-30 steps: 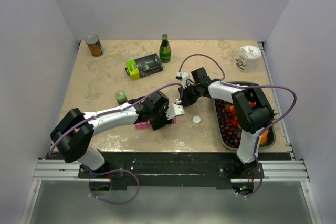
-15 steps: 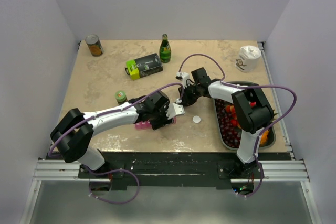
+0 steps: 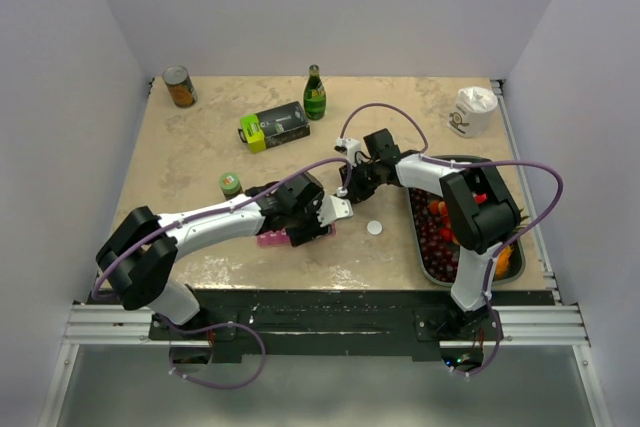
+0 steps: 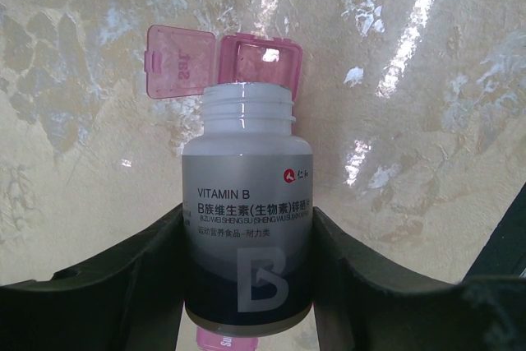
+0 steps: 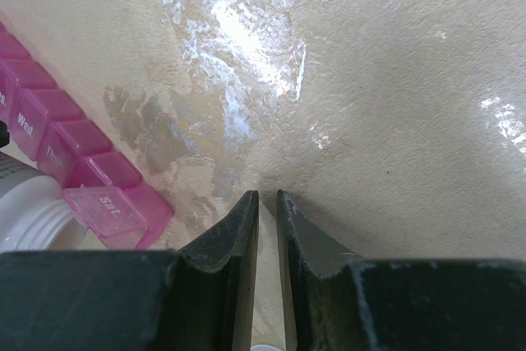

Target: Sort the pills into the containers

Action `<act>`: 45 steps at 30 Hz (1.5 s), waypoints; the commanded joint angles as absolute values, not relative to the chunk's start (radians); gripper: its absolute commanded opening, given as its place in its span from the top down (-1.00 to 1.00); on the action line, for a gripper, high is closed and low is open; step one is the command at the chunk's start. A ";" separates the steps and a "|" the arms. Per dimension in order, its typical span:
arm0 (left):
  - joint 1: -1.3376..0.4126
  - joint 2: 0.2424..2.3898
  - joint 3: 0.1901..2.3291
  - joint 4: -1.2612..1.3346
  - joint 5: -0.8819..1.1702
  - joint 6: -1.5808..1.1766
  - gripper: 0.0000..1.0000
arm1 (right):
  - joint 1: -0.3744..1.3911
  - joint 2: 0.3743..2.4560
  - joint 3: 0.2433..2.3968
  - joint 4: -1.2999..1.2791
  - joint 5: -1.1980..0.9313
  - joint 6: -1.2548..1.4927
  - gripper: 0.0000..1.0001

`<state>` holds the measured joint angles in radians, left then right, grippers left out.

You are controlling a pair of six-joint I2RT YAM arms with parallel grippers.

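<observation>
My left gripper [image 4: 246, 215] is shut on an uncapped white and grey Vitamin B bottle [image 4: 246, 203], lying on its side with the mouth pointing away. The mouth sits right at the open end compartment [image 4: 261, 59] of the pink containers strip [image 3: 270, 239], and that compartment's lid [image 4: 179, 62] stands flipped up. No pills show; the bottle's inside is hidden. My right gripper [image 5: 267, 196] is shut to a thin slit with nothing in it, tips down at the tabletop just right of the containers [image 5: 74, 150]. From above, the right gripper [image 3: 350, 190] is close behind the bottle [image 3: 337, 209].
The white bottle cap [image 3: 374, 228] lies on the table between the arms. A dark fruit tray [image 3: 470, 159] is at the right. A green-lidded jar [image 3: 231, 184], a green-black box [image 3: 275, 127], a green bottle [image 3: 315, 93], a can [image 3: 179, 86] and a white cup [image 3: 472, 110] stand farther back.
</observation>
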<state>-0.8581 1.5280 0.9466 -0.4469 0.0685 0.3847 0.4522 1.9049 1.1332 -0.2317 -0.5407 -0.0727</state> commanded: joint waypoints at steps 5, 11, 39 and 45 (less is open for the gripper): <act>-0.867 1.545 0.999 -0.462 0.051 0.396 1.00 | 0.449 1.908 1.166 -0.233 -0.532 -0.094 0.61; -0.868 1.551 1.006 -0.469 0.044 0.399 1.00 | 0.449 1.908 1.166 -0.233 -0.532 -0.094 0.61; -0.876 1.578 1.037 -0.508 0.026 0.410 1.00 | 0.449 1.913 1.167 -0.236 -0.534 -0.095 0.60; -0.877 1.586 1.048 -0.520 0.020 0.413 1.00 | 0.451 1.914 1.167 -0.236 -0.532 -0.095 0.60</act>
<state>-0.8673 1.5810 0.9977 -0.5068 0.0368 0.3889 0.4522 1.9060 1.1332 -0.2321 -0.5407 -0.0727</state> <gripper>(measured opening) 0.576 0.197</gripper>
